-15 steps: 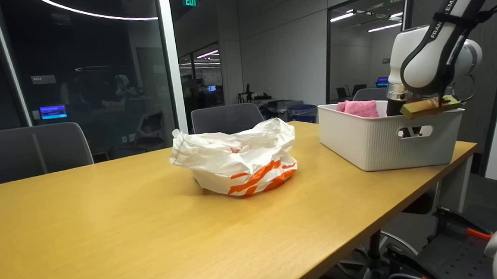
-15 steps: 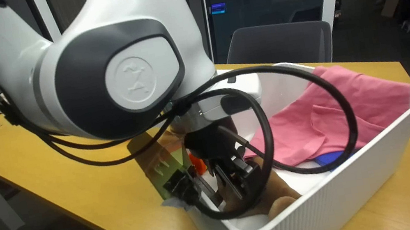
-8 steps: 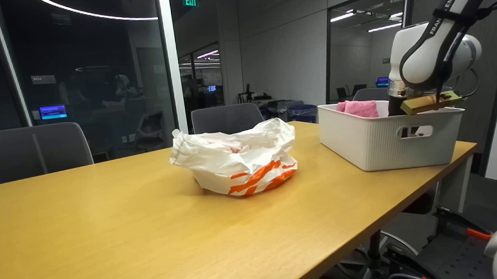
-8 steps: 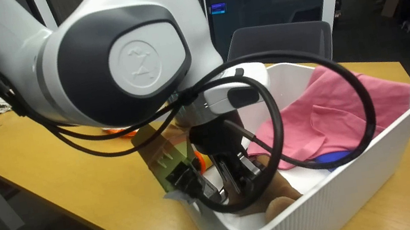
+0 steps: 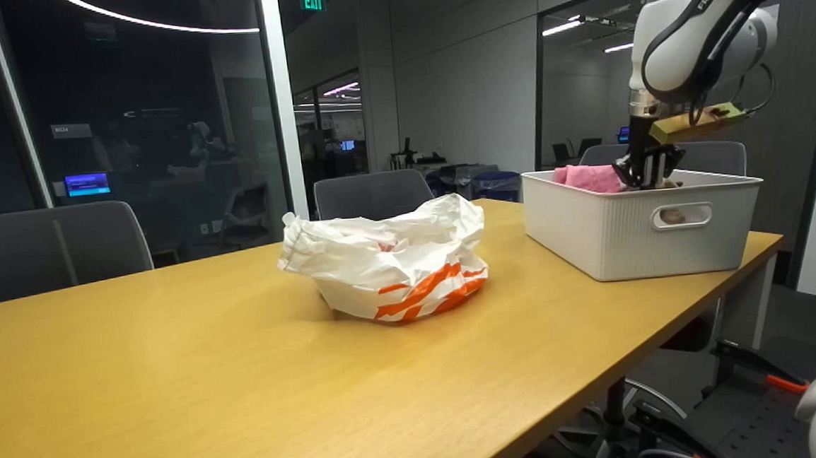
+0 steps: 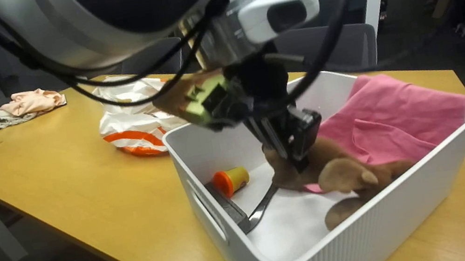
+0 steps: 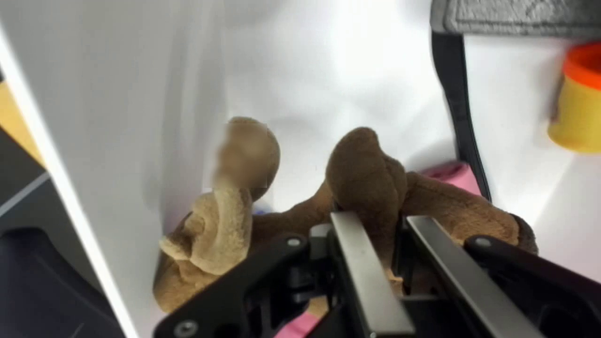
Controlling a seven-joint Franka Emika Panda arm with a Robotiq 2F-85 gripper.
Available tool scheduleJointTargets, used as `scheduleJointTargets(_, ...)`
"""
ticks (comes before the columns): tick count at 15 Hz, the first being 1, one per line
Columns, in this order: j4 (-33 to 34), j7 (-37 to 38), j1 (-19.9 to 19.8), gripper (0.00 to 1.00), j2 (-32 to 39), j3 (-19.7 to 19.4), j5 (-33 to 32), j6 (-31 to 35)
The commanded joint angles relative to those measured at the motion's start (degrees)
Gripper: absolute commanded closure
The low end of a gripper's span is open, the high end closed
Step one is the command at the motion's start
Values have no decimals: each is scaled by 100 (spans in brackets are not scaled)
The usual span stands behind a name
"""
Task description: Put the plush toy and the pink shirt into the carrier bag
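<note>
The brown plush toy [image 6: 343,173] is inside the white box, and my gripper [image 7: 380,219] is shut on it. In the wrist view a fold of the plush toy [image 7: 364,173] bulges up between the metal fingers [image 7: 368,272], with its limbs spread to both sides. Whether its lower parts touch the box floor I cannot tell. The pink shirt [image 6: 395,117] drapes over the box's far corner behind the toy; the pink shirt [image 5: 592,177] also peeks over the rim. On the table stands the crumpled white carrier bag [image 5: 389,265] with orange print, apart from the box.
The white box [image 5: 614,237] has high walls around the gripper. Inside lie a yellow tub [image 6: 238,177] with an orange lid, a dark block [image 6: 229,209] and a black-handled utensil [image 7: 453,89]. A pile of cloth [image 6: 32,105] sits farther along the table.
The jaws have closed on the plush toy, and the arm has risen from deep in the box with the toy pulled upward. The carrier bag has stayed in place.
</note>
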Motion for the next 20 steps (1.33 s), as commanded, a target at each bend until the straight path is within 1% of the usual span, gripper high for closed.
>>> scheduleJointTargets(1,609,-262,120,95,-666,167,318,-530)
scheduleJointTargets(3,1046,-570,337,95,-865,164,795,-845)
scheduleJointTargets(5,1470,-1097,726,95,-1059,81,1506,-1169)
scheduleJointTargets(7,1720,-1644,1148,95,-1200,11,2205,-1335)
scheduleJointTargets(10,1938,-2152,1711,95,-1435,138,2933,-1731)
scheduleJointTargets(15,1787,-2936,2599,95,-1435,353,3653,-1866)
scheduleJointTargets(20,1408,-3624,3253,95,-1385,628,4057,-1779)
